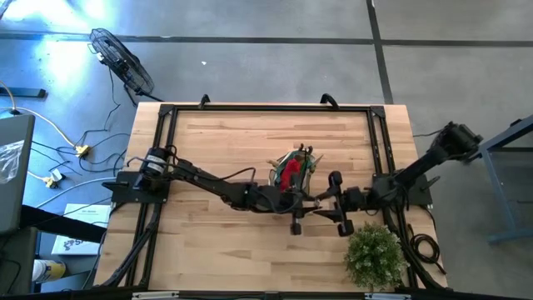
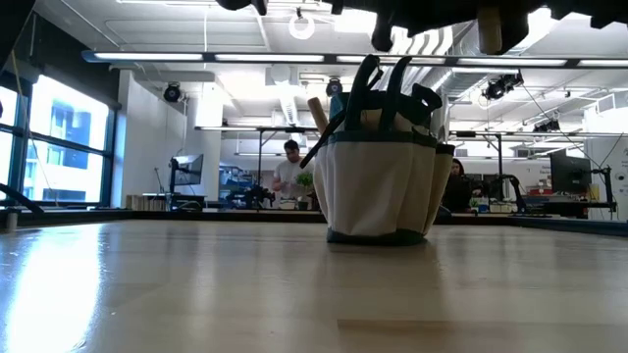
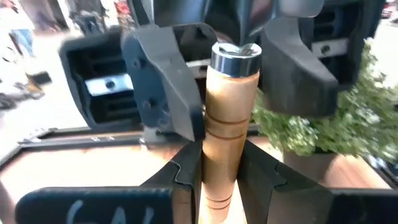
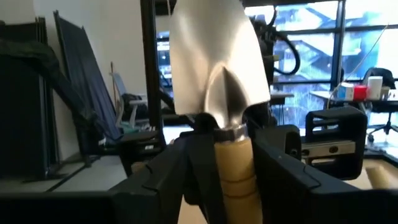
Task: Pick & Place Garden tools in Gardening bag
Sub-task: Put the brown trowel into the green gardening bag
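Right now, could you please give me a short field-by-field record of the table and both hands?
trowel: silver metal trowel with pale wooden handle, held above the table in front of the bag
left hand: shut on the trowel's handle
right hand: at the handle's blade end
bag: round green and tan fabric gardening bag, upright mid-table, with tool handles and a red fabric piece inside
plant: bushy green potted plant, at the table edge near the right arm
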